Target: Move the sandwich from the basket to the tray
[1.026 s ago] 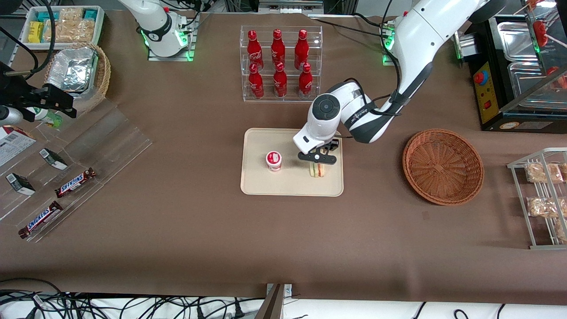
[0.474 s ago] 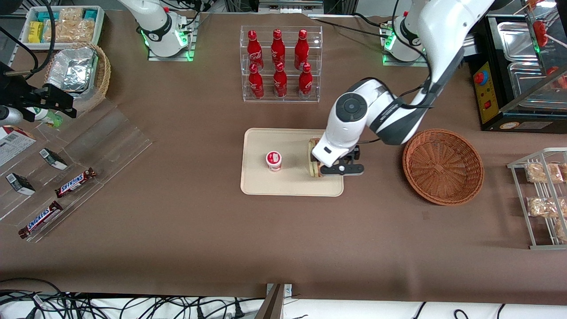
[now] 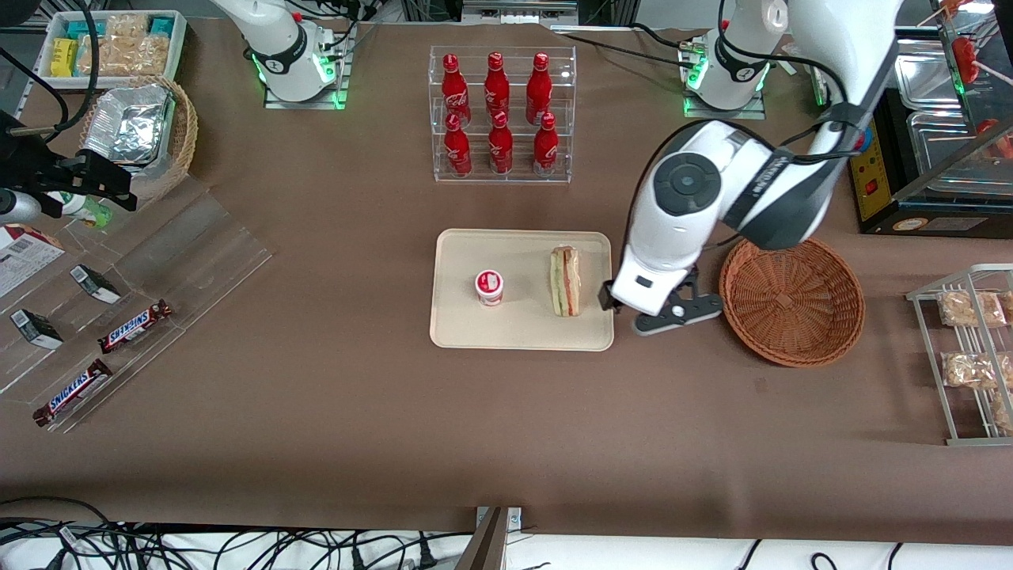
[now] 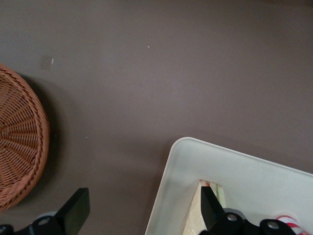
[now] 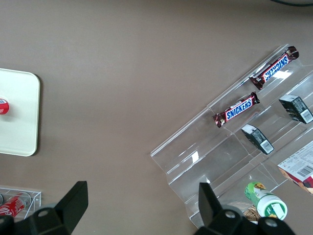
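The sandwich [image 3: 565, 281] lies on the cream tray [image 3: 475, 332], beside a small red-and-white cup [image 3: 489, 286]. It also shows in the left wrist view [image 4: 195, 215], with the tray's rim [image 4: 164, 196] next to it. My gripper [image 3: 661, 313] hangs above the table between the tray and the reddish-brown wicker basket [image 3: 791, 297]. It is open and empty [image 4: 144, 215]. The basket holds nothing and its edge shows in the left wrist view [image 4: 22, 147].
A clear rack of red bottles [image 3: 498, 115] stands farther from the camera than the tray. A wire rack with bagged snacks [image 3: 969, 348] is at the working arm's end. Clear shelves with Snickers bars [image 3: 134, 326] and a tan basket with foil container [image 3: 134, 131] are at the parked arm's end.
My gripper let go of the sandwich on the tray, opened, and moved off the tray toward the basket. The sandwich now lies in plain view.
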You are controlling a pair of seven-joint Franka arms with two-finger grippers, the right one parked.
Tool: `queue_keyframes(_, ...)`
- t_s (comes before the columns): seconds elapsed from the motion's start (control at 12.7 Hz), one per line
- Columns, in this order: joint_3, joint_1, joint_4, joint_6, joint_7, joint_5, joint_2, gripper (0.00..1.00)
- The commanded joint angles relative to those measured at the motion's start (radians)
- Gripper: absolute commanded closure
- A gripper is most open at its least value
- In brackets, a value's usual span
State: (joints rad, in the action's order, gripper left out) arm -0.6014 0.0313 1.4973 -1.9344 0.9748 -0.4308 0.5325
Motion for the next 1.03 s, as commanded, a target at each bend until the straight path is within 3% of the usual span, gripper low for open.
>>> queue_keyframes(0.0, -0.009, 0.038, -0.008, 0.035, 0.001, 0.020, -0.035, 0.00)
queue_keyframes(0.47, -0.003, 0.094, -0.006, 0.055, -0.033, 0.069, -0.074, 0.00)
queue_keyframes(0.63, 0.046, 0.082, 0.003, 0.055, -0.100, 0.130, -0.120, 0.00)
queue_keyframes(0.95, 0.210, 0.061, 0.021, 0.136, -0.368, 0.328, -0.251, 0.00)
